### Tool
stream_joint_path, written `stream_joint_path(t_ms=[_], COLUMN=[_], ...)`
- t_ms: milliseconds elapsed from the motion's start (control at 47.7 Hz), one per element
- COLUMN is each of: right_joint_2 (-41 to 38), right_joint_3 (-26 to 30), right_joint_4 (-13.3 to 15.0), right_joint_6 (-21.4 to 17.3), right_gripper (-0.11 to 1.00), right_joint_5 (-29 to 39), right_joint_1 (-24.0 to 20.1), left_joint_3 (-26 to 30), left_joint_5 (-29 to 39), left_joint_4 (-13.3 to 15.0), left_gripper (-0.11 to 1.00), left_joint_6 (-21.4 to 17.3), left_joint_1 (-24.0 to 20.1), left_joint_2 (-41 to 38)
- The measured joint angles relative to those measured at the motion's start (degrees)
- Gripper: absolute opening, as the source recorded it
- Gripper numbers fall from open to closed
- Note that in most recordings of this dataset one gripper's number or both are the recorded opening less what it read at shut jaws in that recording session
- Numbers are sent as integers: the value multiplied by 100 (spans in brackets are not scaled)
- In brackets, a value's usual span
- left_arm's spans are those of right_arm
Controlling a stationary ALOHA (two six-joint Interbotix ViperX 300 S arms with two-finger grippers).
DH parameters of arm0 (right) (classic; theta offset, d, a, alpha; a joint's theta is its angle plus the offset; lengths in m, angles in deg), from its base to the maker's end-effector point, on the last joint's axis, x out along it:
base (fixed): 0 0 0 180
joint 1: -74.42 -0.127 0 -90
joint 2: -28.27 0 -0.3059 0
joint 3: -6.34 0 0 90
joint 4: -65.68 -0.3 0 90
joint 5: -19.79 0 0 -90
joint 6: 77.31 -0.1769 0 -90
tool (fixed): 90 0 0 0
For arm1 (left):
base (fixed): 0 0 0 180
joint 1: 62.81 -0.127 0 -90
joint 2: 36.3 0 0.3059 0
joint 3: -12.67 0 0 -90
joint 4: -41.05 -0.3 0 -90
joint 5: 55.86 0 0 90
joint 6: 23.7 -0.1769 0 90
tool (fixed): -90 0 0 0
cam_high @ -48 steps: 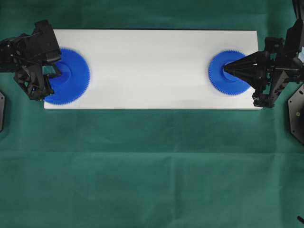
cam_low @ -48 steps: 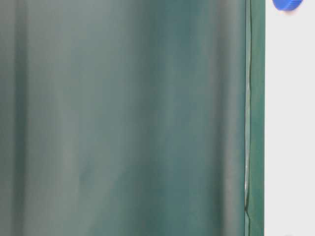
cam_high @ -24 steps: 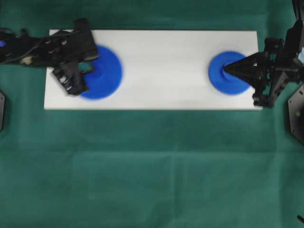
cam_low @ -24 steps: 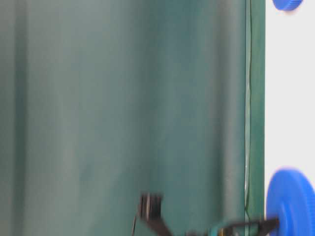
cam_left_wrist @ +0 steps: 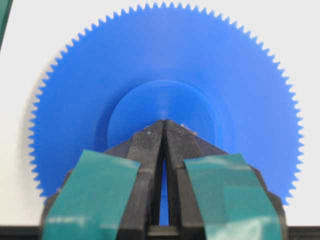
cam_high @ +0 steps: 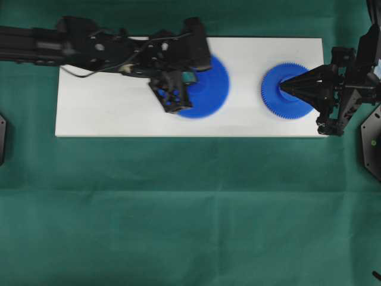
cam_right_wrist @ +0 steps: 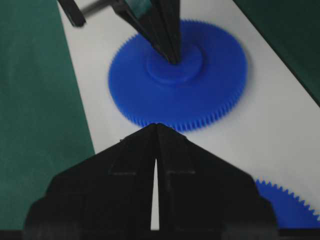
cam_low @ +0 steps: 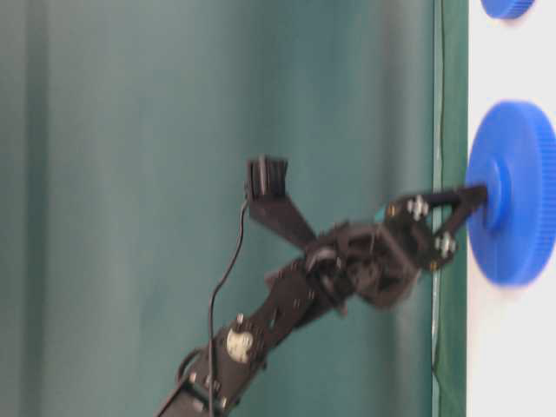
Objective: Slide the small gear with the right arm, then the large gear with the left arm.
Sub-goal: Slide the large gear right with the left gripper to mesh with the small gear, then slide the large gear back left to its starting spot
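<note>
Pushing the large gear point(cam_high: 205, 88) toward the small gear point(cam_high: 287, 91) on the white board point(cam_high: 107, 113).

With its jaws pressed narrow and holding nothing, the left pincer point(cam_left_wrist: 164, 131) bears tip-down on the large gear's hub; that gear lies near the board's middle, near but apart from the small gear at the right end. The right pincer point(cam_high: 283, 86), likewise nearly closed and empty, rests over the small gear. Likely trouble: the tip skidding off the smooth hub, or the gears' teeth colliding and knocking the small one aside.
</note>
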Motion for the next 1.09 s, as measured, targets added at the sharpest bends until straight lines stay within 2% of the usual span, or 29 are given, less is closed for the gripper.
stream_joint_path(t_ms=[147,483,629,1091], right_joint_2=[79,264,308,325], right_joint_3=[-9,-105,-132,-149], right_joint_4=[-9,0,0,0], right_joint_6=[9,35,35,44], right_gripper=[50,50,50,50], right_joint_5=[0,0,0,9], right_joint_1=[0,0,-9,-9], left_joint_3=[589,1547,1688,1635], left_joint_5=[35,299,404,404], left_joint_4=[0,0,0,0], left_gripper=[0,0,0,0], left_joint_6=[-141,-158,-176,-176], left_joint_1=[97,220,229,237], left_joint_2=[-378,-914,-993,-976])
